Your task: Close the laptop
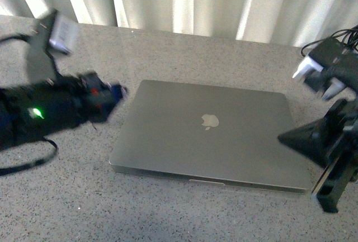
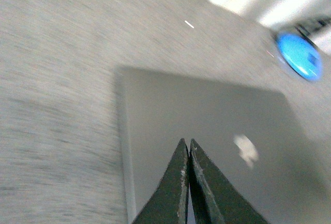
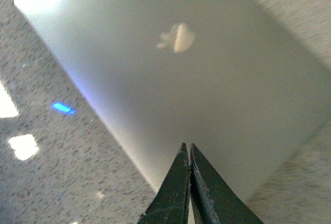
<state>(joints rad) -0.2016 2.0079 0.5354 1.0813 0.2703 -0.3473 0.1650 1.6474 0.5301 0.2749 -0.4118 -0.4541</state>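
**Lid down, both arms off — risk is mostly a stray knock**

Nearest to the front camera, lower right of the frame: my right gripper [image 1: 288,137], fingers pinched together, nothing in them. In the right wrist view the tips [image 3: 187,154] meet with no gap and hover over the lid edge. It sits just beside the laptop's right edge, so a careless swing could clip that corner and shove the machine across the table [image 1: 184,214].

Centre frame: the laptop [image 1: 210,136] lies flat on the speckled table, lid fully down, pale logo [image 1: 210,121] up. Task looks done to me. Pressing down again risks scratching or denting the lid; pointed tips on bare metal.

Left of frame: my left gripper [image 1: 114,94], blurred in the front view, also pinched closed and empty in the left wrist view [image 2: 186,149], near the laptop's left edge. Same hazard — bumping it sideways.

Far right, upper: cables [image 1: 335,38] near my right arm; could snag on retraction.
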